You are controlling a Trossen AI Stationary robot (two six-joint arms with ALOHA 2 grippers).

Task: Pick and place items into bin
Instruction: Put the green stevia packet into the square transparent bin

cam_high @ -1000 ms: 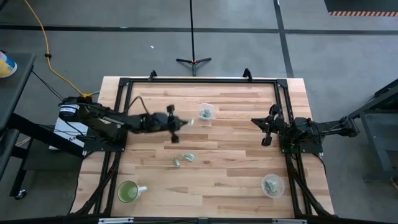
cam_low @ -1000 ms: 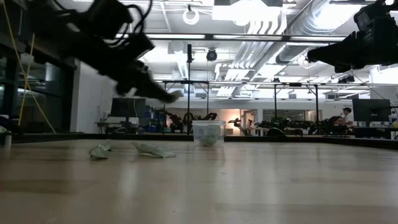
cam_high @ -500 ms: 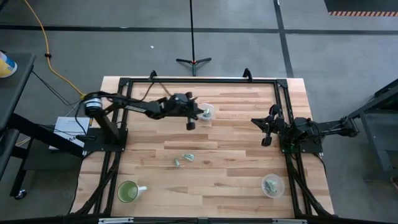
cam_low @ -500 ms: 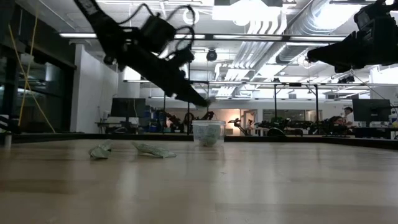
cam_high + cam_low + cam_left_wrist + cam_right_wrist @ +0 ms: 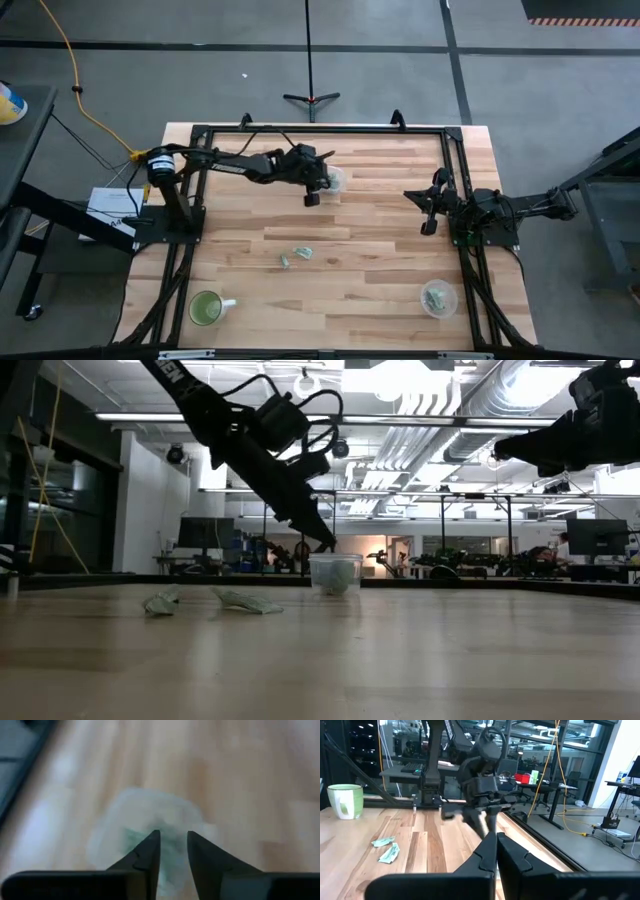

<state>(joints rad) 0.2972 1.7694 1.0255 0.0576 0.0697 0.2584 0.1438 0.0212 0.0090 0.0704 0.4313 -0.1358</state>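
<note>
My left gripper [image 5: 323,184] hangs over the rim of a clear plastic cup [image 5: 333,180] near the table's far edge, tipped steeply down [image 5: 326,546]. In the left wrist view its fingers [image 5: 173,840] stand a narrow gap apart above the cup [image 5: 145,820], which has green-and-white scraps in it. I see nothing between the fingers. Two pale green scraps [image 5: 301,253] [image 5: 285,261] lie flat on the table's middle [image 5: 245,602] [image 5: 163,602]. My right gripper [image 5: 426,206] waits above the table's right side, shut [image 5: 496,840].
A second clear cup with scraps [image 5: 438,297] stands near the right near corner. A green mug with a white handle [image 5: 207,308] stands near the left near corner. A black frame [image 5: 320,130] runs around the table's edges. Bare wood lies between the scraps and the right arm.
My left gripper has swung from above the table's middle toward the far edge and right, reaching the clear cup and tipping down over its rim. A pale bit showed at its fingertips in the earlier frames and does not show there now.
</note>
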